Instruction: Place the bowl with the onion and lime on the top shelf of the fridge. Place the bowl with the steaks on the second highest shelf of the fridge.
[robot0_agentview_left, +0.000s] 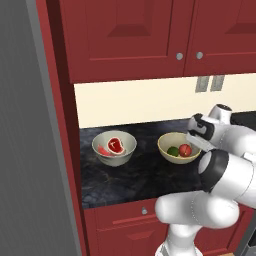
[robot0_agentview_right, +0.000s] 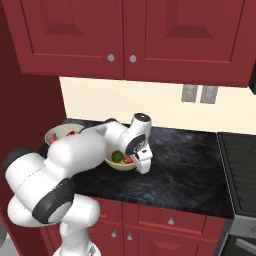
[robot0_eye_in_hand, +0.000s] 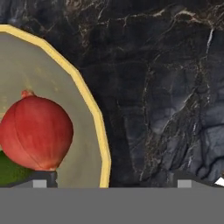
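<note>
A yellow-rimmed bowl (robot0_agentview_left: 170, 140) stands on the dark counter and holds a red onion (robot0_agentview_left: 185, 150) and a green lime (robot0_agentview_left: 173, 151). My gripper (robot0_agentview_left: 195, 142) hangs open at this bowl's right rim. In the hand view the yellow rim (robot0_eye_in_hand: 89, 103) runs down between the two fingertips (robot0_eye_in_hand: 40, 182), with the onion (robot0_eye_in_hand: 37, 133) and a sliver of lime (robot0_eye_in_hand: 8, 171) on the inner side. A pale bowl (robot0_agentview_left: 127, 142) with the steaks (robot0_agentview_left: 115, 145) sits to the left. From the right side I see the yellow bowl (robot0_agentview_right: 116, 164), the lime (robot0_agentview_right: 116, 156) and the gripper (robot0_agentview_right: 143, 169).
The fridge's grey side (robot0_agentview_left: 25, 150) rises at the far left, past a red cabinet panel. Red wall cabinets (robot0_agentview_left: 150, 35) hang over the counter (robot0_agentview_left: 140, 175). A stove (robot0_agentview_right: 240, 170) borders the counter on the right. Wall outlets (robot0_agentview_right: 200, 93) sit on the backsplash.
</note>
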